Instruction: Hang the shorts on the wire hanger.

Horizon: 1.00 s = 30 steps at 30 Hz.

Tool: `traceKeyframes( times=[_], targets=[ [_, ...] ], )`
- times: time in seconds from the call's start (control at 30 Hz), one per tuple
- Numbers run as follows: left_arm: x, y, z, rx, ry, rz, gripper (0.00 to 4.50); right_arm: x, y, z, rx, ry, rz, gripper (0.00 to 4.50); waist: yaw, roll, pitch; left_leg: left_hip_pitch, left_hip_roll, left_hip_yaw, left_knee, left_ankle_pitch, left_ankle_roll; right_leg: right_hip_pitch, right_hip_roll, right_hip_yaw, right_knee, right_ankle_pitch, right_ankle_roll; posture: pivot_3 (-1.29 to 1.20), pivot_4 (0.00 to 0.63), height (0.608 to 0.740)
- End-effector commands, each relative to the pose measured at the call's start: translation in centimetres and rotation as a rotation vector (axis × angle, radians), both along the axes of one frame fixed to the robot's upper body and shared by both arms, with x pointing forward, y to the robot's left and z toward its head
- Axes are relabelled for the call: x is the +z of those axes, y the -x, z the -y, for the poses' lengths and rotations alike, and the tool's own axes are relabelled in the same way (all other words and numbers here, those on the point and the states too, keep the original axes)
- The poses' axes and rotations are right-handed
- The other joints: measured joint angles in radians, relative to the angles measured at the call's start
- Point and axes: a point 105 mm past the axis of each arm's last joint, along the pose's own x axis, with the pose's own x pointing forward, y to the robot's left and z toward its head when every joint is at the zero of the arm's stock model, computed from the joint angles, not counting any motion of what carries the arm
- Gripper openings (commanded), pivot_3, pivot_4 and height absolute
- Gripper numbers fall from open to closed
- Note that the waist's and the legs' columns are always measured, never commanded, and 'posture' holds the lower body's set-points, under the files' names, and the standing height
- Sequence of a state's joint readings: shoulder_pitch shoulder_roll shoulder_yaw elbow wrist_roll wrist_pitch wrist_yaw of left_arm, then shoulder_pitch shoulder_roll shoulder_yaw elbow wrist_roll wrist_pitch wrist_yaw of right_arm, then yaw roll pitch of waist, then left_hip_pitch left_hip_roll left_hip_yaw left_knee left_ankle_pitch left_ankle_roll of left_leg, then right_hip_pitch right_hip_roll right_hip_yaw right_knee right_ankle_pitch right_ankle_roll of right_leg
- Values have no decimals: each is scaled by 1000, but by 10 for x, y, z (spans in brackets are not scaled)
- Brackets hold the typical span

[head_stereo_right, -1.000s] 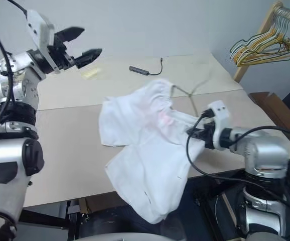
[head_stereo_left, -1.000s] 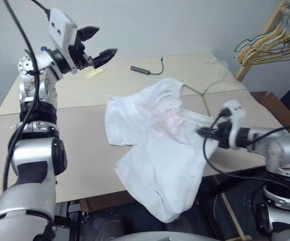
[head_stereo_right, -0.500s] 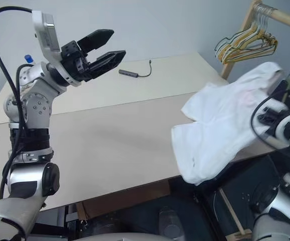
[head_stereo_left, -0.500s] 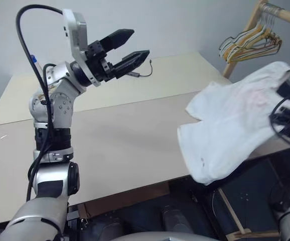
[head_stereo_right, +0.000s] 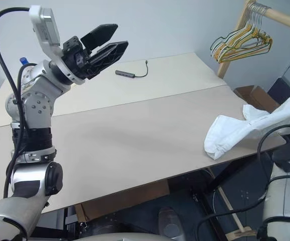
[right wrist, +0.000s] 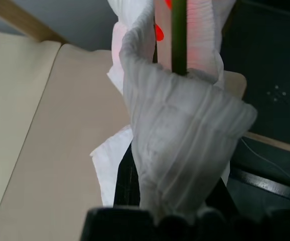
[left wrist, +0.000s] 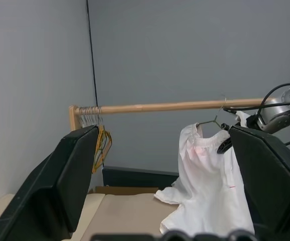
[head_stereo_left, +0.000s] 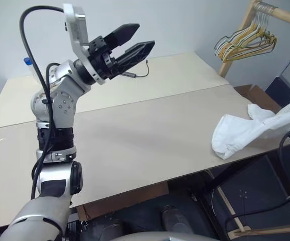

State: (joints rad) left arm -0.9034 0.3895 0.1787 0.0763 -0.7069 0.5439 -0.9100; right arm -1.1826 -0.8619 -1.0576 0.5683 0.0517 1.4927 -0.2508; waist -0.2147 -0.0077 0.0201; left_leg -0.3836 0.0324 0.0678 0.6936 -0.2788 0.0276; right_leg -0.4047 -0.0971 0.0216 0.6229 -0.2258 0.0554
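My right gripper [left wrist: 225, 144] is clenched on the shorts [head_stereo_left: 245, 131] and the wire hanger [left wrist: 211, 121] — lifted off the table's [head_stereo_left: 135, 135] edge at three o'clock. My left gripper [head_stereo_left: 132, 42] hangs released, at eleven o'clock.

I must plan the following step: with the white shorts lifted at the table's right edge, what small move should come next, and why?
Probably the right gripper should lift the white fabric shorts a little more toward the wooden rail. Its fingers are shut on the thin dark wire hanger with the waistband, but the legs lie on the beige table. The open left gripper is far away.
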Motion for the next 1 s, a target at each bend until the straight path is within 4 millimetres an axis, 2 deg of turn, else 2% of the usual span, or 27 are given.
traceKeyframes(
  times=[0.03, 0.17, 0.37, 0.43, 0.6, 0.73, 0.83, 0.9, 1.0],
  targets=[
    [10, 10, 3, -8, -12, 58, 4485, 5, 6, 13, -82, -1, 22, 0, 1, 0, 0, 0, 0, 0, 0, 0, 0, 0, 0, 0, 0, 0, 0, -224, 0, 740],
    [9, 11, 3, -7, -20, 55, 4485, -4, 6, 18, -98, -2, 11, 0, 3, 0, 0, 0, 0, 0, 0, 0, 0, 0, 0, 0, 0, 0, 0, -221, 0, 740],
    [7, 13, 4, -10, -33, 55, 4485, -9, 7, 29, -104, 50, 4, 0, 1, 0, 0, 1, 0, 0, 0, 0, 0, 1, 0, 0, -1, 0, 0, -219, 0, 740],
    [7, 13, 5, -10, -37, 54, 4500, -9, 5, 27, -77, 85, 0, 711, 1, 0, 0, 0, 0, 0, 0, 0, 0, 1, 0, 0, -1, 0, 0, -218, 0, 740],
    [8, 14, 5, -5, -40, 51, 4500, -4, 4, 27, -43, 240, -24, 2118, 1, 0, 0, 1, 0, 1, 0, 0, 0, 1, 0, 1, -1, 0, 0, -212, 0, 740],
    [8, 14, 5, 2, -50, 52, 4500, -10, 7, 30, -44, 349, -76, 2981, 1, 1, 0, 1, 0, 0, 0, 0, 0, 1, 1, 1, -1, 0, 0, -212, 0, 740],
    [8, 16, 5, -1, -53, 57, 4500, -14, 9, 32, -57, 406, -93, 3828, 2, 1, 0, 1, 0, 1, 0, 0, 0, 2, 1, 1, -1, 0, 1, -212, 0, 740],
    [9, 17, 5, -5, -57, 61, 4500, -12, 10, 36, -78, 539, -113, 4478, 1, 1, 0, 2, 0, 1, 0, 0, 0, 2, 1, 2, -1, 0, 1, -214, 0, 740],
    [8, 17, 5, -5, -60, 61, 4500, -4, 11, 36, -125, 741, -93, 4478, 0, 1, 0, 2, 0, 1, -1, 0, 0, 2, 1, 2, 0, 0, 1, -219, 0, 740]
  ],
)
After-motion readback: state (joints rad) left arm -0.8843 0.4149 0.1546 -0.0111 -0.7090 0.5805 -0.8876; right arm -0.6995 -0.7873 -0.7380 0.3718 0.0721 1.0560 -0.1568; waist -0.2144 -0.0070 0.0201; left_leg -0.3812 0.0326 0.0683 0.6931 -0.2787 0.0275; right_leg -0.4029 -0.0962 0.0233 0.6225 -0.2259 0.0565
